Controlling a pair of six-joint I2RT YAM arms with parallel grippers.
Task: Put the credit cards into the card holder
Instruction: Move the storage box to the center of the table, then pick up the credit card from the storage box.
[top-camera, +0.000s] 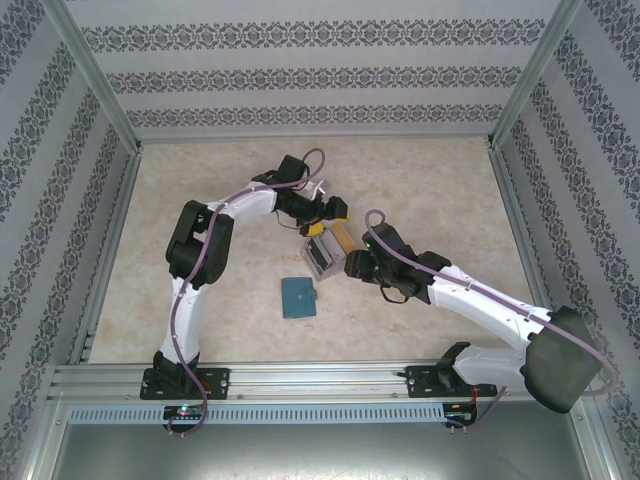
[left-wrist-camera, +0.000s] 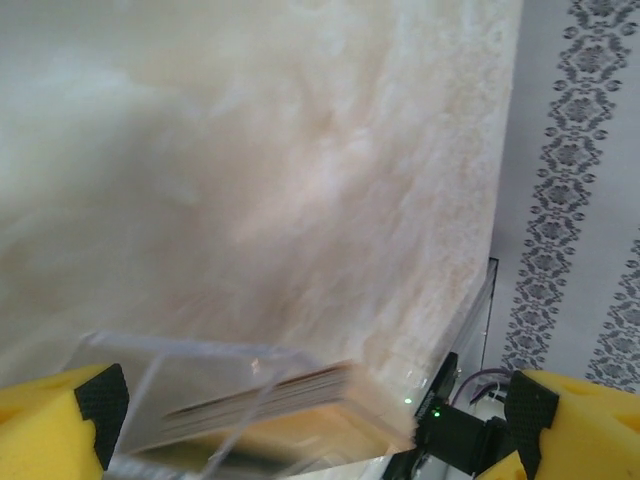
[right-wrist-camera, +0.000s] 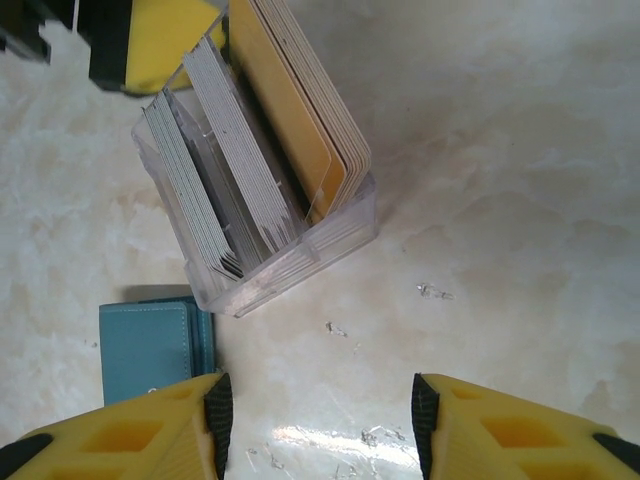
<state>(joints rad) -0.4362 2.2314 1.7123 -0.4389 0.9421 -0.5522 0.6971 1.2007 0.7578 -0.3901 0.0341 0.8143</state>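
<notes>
Right gripper (right-wrist-camera: 318, 415) agape, marbled table (right-wrist-camera: 500, 200) (patterned walls (top-camera: 320, 80))

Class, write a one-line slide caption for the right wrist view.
Open right claw hovers over a clear plastic box of grey and yellow-orange cards, near a closed teal-blue wallet.

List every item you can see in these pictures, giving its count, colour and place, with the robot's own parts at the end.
clear plastic box: one, see-through, mid-table between the grippers.
grey plastic cards: two stacks, uncounted, upright in that box.
yellow-orange plastic cards: one stack, uncounted, upright beside the grey ones.
teal-blue folding wallet: one, closed, flat on the table near the box.
beige marbled table: one, under everything.
patterned walls: three, grey on white, around the table.
left gripper: one, yellow fingers, open, straddling the box.
right gripper: one, yellow fingers, open, near box and wallet.
</notes>
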